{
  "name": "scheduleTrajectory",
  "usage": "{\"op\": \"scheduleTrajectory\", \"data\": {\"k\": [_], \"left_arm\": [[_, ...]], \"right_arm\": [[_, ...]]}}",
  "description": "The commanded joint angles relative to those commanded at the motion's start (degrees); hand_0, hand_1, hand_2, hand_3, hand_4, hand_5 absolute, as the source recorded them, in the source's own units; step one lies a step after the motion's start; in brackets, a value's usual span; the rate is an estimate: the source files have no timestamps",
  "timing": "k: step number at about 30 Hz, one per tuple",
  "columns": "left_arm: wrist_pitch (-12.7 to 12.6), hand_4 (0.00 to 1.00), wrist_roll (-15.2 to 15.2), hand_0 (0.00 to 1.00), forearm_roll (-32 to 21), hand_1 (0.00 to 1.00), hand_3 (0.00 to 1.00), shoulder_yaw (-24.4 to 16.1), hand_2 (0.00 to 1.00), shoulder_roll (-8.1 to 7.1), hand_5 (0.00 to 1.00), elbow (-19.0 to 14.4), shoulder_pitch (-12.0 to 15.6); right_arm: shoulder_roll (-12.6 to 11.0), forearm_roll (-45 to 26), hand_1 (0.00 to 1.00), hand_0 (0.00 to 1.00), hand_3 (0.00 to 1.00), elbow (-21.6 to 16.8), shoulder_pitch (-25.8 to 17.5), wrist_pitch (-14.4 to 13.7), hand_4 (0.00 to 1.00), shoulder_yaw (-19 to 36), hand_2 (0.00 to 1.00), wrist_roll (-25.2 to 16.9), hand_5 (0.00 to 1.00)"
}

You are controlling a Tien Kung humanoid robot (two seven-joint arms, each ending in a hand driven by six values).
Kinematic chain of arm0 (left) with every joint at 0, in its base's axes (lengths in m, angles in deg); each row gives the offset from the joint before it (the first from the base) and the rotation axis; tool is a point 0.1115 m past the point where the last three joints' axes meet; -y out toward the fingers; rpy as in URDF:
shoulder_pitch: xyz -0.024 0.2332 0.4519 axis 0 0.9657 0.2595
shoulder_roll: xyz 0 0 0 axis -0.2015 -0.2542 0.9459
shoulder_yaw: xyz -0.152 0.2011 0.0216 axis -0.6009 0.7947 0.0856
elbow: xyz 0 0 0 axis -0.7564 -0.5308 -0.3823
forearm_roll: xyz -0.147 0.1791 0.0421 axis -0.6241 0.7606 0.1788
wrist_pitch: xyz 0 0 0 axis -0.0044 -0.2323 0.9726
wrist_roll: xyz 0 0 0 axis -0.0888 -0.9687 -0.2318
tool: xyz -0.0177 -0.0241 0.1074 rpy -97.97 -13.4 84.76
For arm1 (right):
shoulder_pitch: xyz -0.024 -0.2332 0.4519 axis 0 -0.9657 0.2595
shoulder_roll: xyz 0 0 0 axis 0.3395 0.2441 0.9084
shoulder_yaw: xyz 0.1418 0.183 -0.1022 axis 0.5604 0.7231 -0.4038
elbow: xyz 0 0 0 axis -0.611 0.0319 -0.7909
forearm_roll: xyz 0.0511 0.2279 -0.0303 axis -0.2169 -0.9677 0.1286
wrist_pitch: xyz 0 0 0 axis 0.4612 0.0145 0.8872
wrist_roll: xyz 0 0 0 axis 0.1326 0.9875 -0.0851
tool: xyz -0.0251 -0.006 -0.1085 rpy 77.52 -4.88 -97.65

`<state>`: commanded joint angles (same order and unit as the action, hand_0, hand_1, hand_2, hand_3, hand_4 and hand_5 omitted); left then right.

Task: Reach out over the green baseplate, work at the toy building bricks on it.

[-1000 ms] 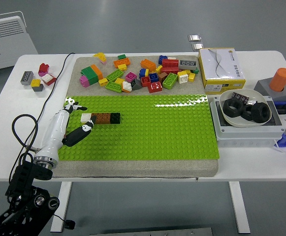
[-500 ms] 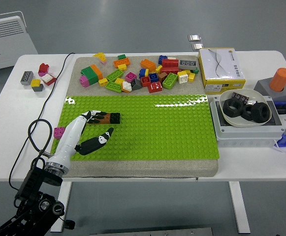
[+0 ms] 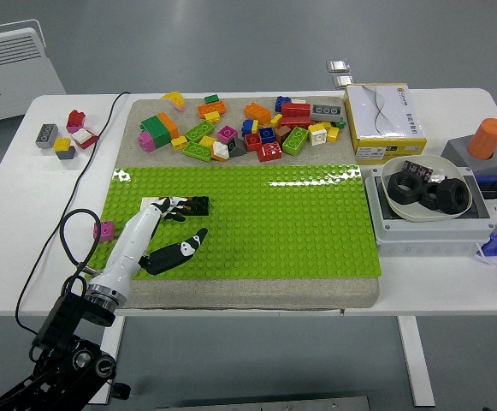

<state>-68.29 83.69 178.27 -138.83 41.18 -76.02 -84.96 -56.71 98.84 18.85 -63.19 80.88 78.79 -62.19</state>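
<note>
The green baseplate (image 3: 299, 223) lies on a grey mat in the middle of the table. A short row of bricks is stuck on its left part: a white brick (image 3: 148, 204) at the left end, a black brick (image 3: 200, 205) at the right end. My left hand (image 3: 188, 221) reaches in from the lower left. Its fingers (image 3: 174, 205) are stretched out over the middle of that row and hide it. The thumb (image 3: 184, 247) points right, apart from the fingers, low over the bare studs. The hand is open and holds nothing. The right arm is out of view.
Several loose bricks (image 3: 239, 128) lie on the mat behind the baseplate. A pink brick (image 3: 104, 229) sits at its left edge, a small brick cluster (image 3: 64, 137) at far left. Right: a yellow-white box (image 3: 383, 120), a bowl of black rings (image 3: 423, 193), an orange cylinder (image 3: 488, 137).
My left hand has shifted a little to the right over the baseplate. Its fingers now lie over the brick row, and the pink brick at the left edge has come into view.
</note>
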Motion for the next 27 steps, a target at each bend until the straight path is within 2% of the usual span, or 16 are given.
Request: {"op": "scheduleTrajectory", "data": {"k": [8,27], "left_arm": [[0.36,0.695,0.61,0.704,-0.25,0.625,0.67,0.1,0.627,-0.25,0.342,0.07,-0.04],[1.32,0.689,1.39,0.695,-0.89,0.618,0.663,-0.75,0.619,0.45,0.327,0.44,0.21]], "right_arm": [[0.23,-0.88,0.655,0.519,0.787,0.0,-0.4,-0.13,0.882,-0.28,0.771,0.01,0.955],[0.36,2.17,0.654,0.519,0.786,0.0,-0.35,-0.02,0.871,2.95,0.77,0.1,0.958]]}}
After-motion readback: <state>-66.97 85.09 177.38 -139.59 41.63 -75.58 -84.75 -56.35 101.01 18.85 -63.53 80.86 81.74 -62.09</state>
